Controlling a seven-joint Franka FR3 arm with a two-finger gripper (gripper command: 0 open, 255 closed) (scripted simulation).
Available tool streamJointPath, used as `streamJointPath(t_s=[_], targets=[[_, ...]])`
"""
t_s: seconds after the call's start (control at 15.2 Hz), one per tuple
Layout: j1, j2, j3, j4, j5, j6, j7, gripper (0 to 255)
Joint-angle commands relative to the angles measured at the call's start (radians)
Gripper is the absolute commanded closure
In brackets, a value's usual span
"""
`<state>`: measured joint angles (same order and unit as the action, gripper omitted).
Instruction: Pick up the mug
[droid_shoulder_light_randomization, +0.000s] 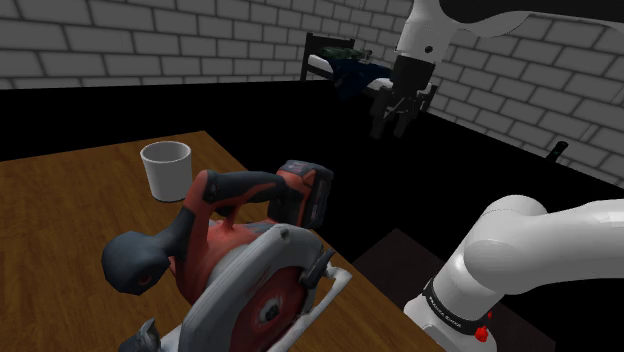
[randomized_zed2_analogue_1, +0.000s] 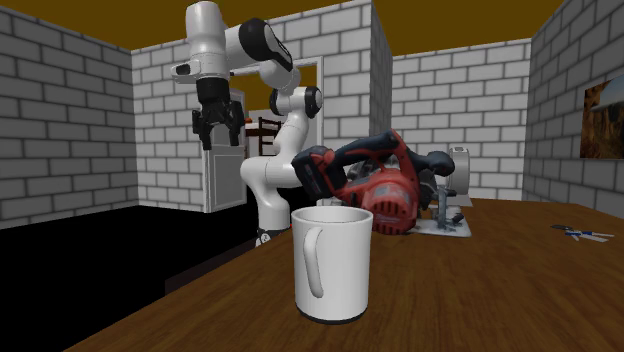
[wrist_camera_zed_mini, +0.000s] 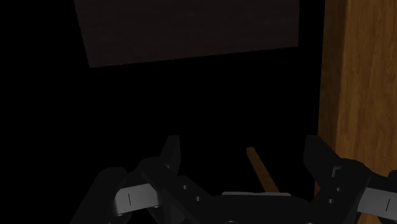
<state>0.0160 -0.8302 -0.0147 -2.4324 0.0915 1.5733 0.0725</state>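
A plain white mug (droid_shoulder_light_randomization: 166, 170) stands upright on the wooden table (droid_shoulder_light_randomization: 60, 220), at the shoulder view's left of a red and grey circular saw (droid_shoulder_light_randomization: 240, 260). In the second exterior view the mug (randomized_zed2_analogue_1: 332, 262) is nearest the camera, its handle turned to that view's left. My black gripper (droid_shoulder_light_randomization: 390, 130) hangs high in the air beyond the table's edge, well away from the mug, fingers pointing down. The gripper (randomized_zed2_analogue_1: 217, 135) is also far behind the mug here. Seen from the wrist, the gripper (wrist_camera_zed_mini: 243, 153) is open with nothing between its fingers, and the table edge (wrist_camera_zed_mini: 362, 76) lies to one side.
The circular saw (randomized_zed2_analogue_1: 375, 185) lies on the table (randomized_zed2_analogue_1: 480, 290) between the mug and the arm's base. A dark stand (droid_shoulder_light_randomization: 400, 260) carries the arm. A dark-framed bed (droid_shoulder_light_randomization: 340, 60) stands by the brick wall. Small blue-handled items (randomized_zed2_analogue_1: 580, 233) lie at the table's far side.
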Motion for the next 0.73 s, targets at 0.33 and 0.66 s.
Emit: streamJointPath(t_s=[0.33,0.66], targets=[[0.033,0.127,0.094,0.054,0.062,0.086,0.095,0],[0.056,0.273,0.181,0.138,0.098,0.163,0.188,0]])
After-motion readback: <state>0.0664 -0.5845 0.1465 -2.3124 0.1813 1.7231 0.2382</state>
